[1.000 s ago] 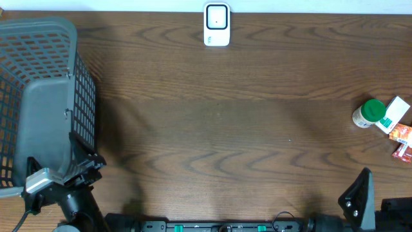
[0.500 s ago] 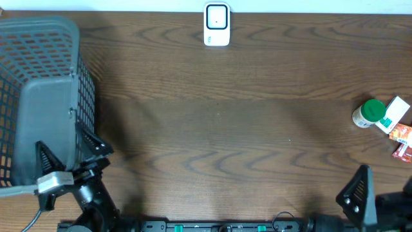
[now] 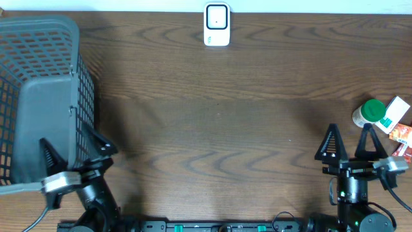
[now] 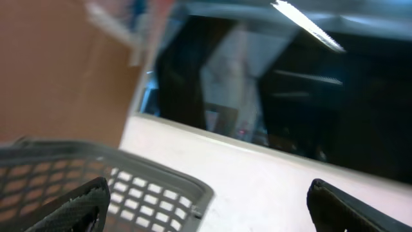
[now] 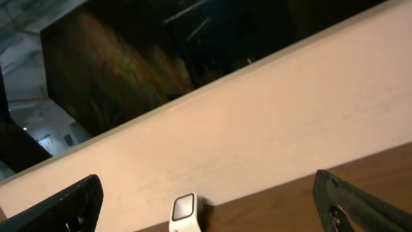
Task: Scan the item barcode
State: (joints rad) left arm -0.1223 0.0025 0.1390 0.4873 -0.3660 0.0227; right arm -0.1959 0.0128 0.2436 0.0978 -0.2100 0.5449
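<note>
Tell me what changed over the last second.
The right gripper swung down and forward into view toward the green-capped bottle, open and empty. The left gripper shifted slightly rightward by the basket, open too. Nothing was grasped. The scanner, bottle and packets stayed put.

The overhead camera is looking straight down on the whole table [image 3: 212,129] from well above. Both wrist cameras are sitting well above the table at the near edge and tilting up toward the far wall [image 5: 257,109] — the left is catching the basket [image 4: 148,175] rim close by, the right the distant white scanner [image 5: 184,211], and both things are also showing overhead.
</note>
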